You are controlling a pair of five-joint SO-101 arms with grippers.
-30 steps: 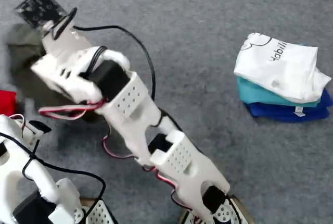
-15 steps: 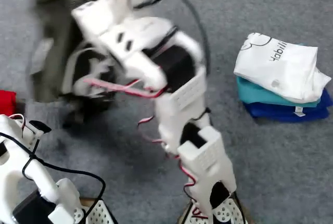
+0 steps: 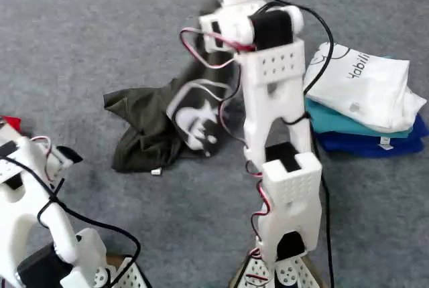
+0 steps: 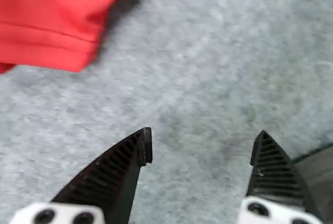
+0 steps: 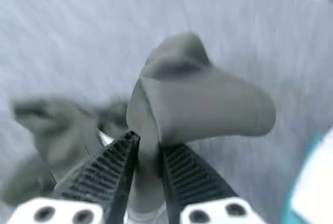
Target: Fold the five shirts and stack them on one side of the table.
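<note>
Shirts sit folded and stacked by the tabletop's [image 3: 100, 40] right edge in the high view: white shirt [image 3: 362, 87] on top, teal shirt [image 3: 328, 120] under it, blue shirt [image 3: 365, 144] at the bottom. An olive shirt [image 3: 151, 124] with a face print lies crumpled near the middle, one part raised toward the right arm [image 3: 275, 100] beside the stack. A red shirt [image 3: 8, 124] shows at the left edge, near the left arm [image 3: 33, 201].

Left wrist view: the left gripper [image 4: 204, 140] is spread wide over grey tabletop, apart from the red shirt.

Right wrist view: the right gripper [image 5: 148, 146] is nearly closed, pinching a fold of the olive shirt.
</note>
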